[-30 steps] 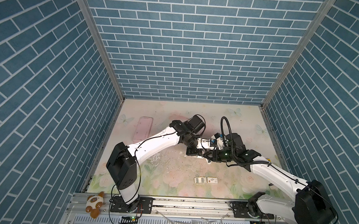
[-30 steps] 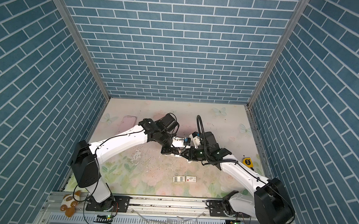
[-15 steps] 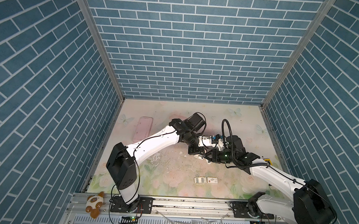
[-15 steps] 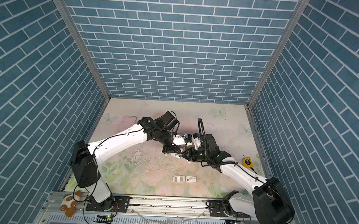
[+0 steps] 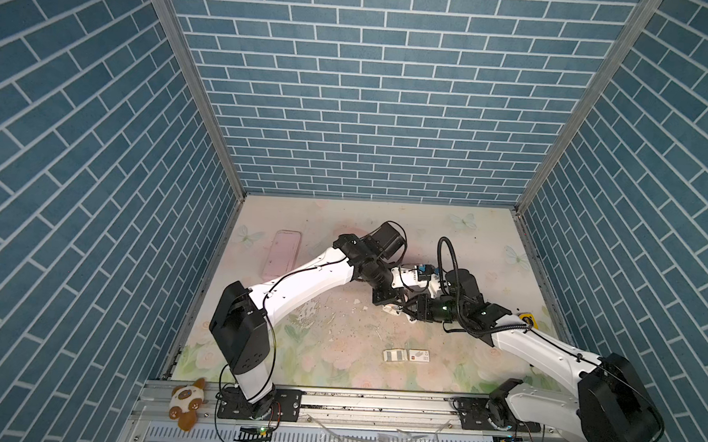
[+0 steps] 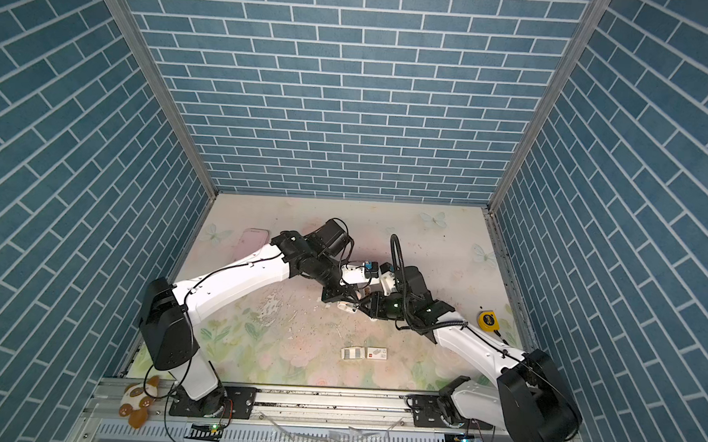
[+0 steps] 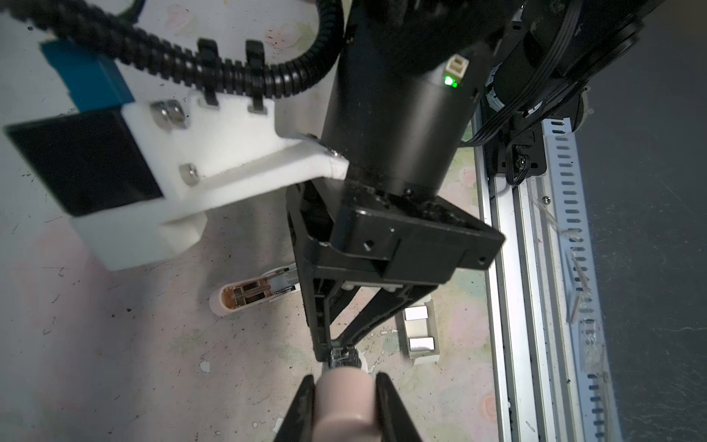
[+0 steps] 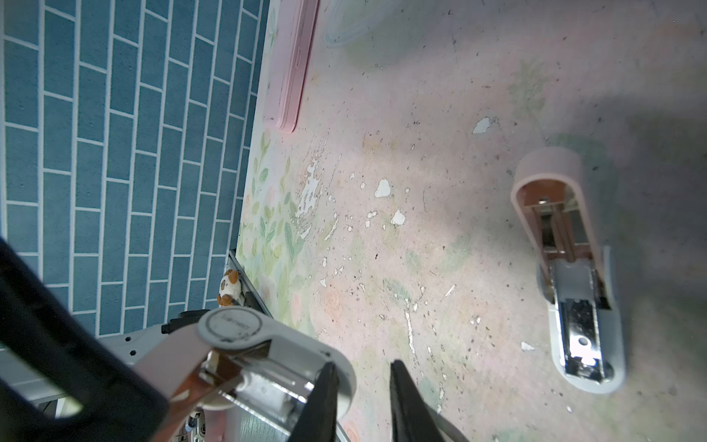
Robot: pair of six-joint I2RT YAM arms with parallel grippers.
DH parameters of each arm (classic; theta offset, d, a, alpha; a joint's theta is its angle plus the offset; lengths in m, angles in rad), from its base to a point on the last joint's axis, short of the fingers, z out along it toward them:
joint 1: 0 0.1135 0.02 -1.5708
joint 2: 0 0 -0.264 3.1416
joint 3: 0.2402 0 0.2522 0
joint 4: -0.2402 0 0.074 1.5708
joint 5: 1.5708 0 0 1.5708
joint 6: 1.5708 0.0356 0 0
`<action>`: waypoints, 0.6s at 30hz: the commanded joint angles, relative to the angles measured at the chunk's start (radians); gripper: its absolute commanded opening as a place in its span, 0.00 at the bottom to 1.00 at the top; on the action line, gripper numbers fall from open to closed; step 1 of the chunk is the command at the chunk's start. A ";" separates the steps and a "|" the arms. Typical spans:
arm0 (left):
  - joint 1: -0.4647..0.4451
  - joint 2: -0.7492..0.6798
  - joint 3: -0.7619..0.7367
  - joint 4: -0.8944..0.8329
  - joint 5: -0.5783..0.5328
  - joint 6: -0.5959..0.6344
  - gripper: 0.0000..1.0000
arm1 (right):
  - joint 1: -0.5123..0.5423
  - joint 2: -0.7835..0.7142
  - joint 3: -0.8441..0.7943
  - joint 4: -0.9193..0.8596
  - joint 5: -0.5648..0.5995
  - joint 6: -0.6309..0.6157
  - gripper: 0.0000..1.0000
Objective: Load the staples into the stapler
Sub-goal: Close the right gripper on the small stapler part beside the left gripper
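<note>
Left gripper (image 7: 345, 379) is pinching the stapler (image 7: 344, 409) by its pink lid end. Jaws are pressed onto it, and the lid is swung up off the metal channel (image 7: 340, 354).

Right gripper (image 8: 362, 367) is sitting nose-to-nose with the left gripper, tips right at the channel's front end. Its jaws are standing slightly spread, with bare table (image 8: 421, 114) showing between them and nothing seen gripped. Contact with the channel: can't tell.

Staples (image 7: 421, 344) are lying in their white tray (image 7: 434, 325), just past the right gripper's tips toward the rail (image 7: 509, 306), apart from both grippers. Red-marked sleeve (image 5: 419, 355) is lying beside the tray. Second stapler (image 8: 570, 275) is lying flat open off to one side of the right gripper, untouched.

Step, my read: the stapler is being held open for loading. No strip is picked yet, and whether the channel is loaded isn't visible.

Next move is probably calling for the right gripper to back off to the tray and pinch one strip by its long sides. Then it lines the strip up lengthwise with the channel while the left gripper is holding steady. The strip looks thin and slippery, so a square, shallow pinch.
</note>
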 commanded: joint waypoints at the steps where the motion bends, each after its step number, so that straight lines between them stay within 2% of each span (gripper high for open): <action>1: -0.008 0.009 0.034 0.075 0.038 -0.026 0.02 | 0.019 -0.009 -0.006 0.068 -0.016 0.029 0.26; 18: -0.008 0.020 0.023 0.125 0.050 -0.077 0.02 | 0.035 0.000 -0.028 0.176 -0.001 0.071 0.25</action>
